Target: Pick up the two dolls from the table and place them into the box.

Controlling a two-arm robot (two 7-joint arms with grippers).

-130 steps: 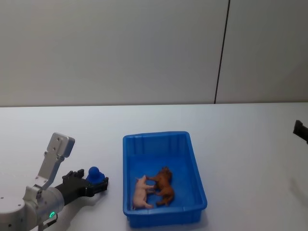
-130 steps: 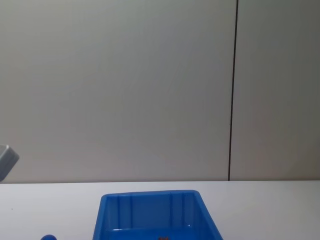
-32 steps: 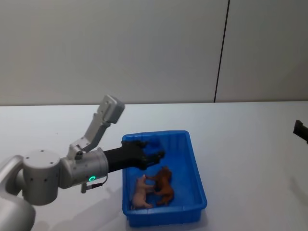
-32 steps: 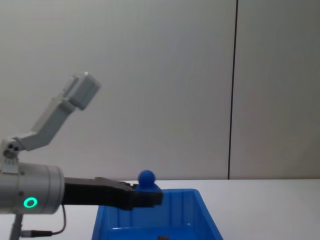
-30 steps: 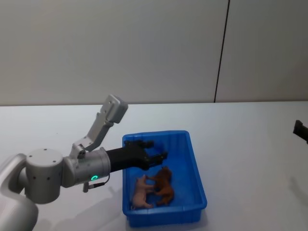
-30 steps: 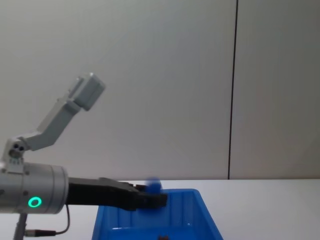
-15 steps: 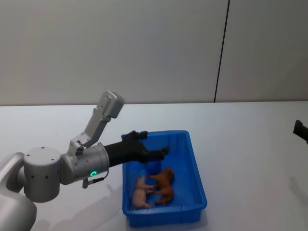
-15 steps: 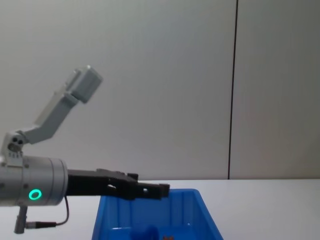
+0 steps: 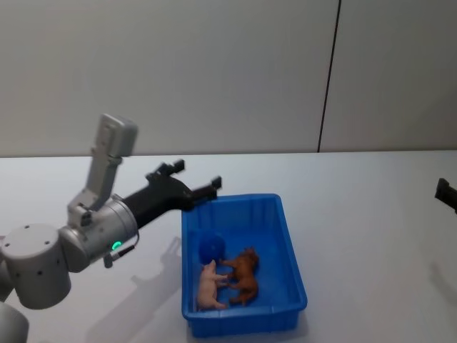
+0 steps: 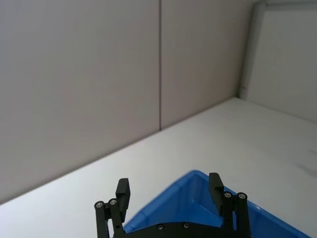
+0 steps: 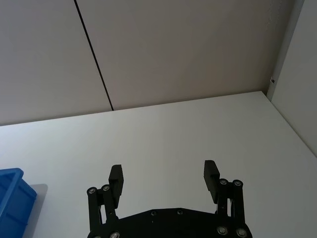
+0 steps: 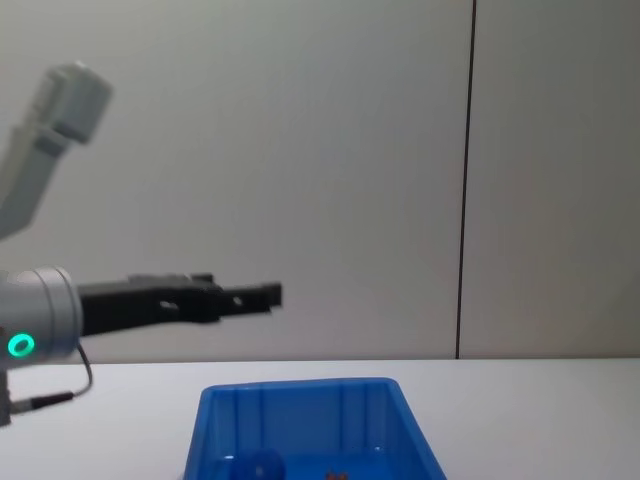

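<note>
A plain grey wall with 1 dark vertical seam (image 9: 327, 78) is seen behind the white table (image 9: 371, 214). On the table, near its front edge, a blue box (image 9: 290, 246) is set with its long side running away from the robot.

3 toys are seen inside the box in the head view. The blue doll (image 9: 211, 247) rests on the floor of the box against the left wall, about midway along it. The reddish-brown doll (image 9: 245, 276) lies just in front and to the right of it, in the front half of the box. A pale pink toy animal (image 9: 209, 285) lies beside the brown one on its left, and the 2 are touching. In the chest view the blue doll (image 12: 260, 466) is seen low in the box (image 12: 300, 392), near its left wall.

The left gripper (image 9: 187, 182) is held in the air above the table, just past the box's back left corner, with its fingers (image 9: 165, 170) spread apart and nothing between them. The same spread is shown in the left wrist view (image 10: 168, 191), with the box rim (image 10: 163, 201) below.

The right gripper (image 11: 163, 177) is held wide open and empty over bare table, well apart from the box, whose corner (image 11: 15, 191) is seen at the edge of the right wrist view.
</note>
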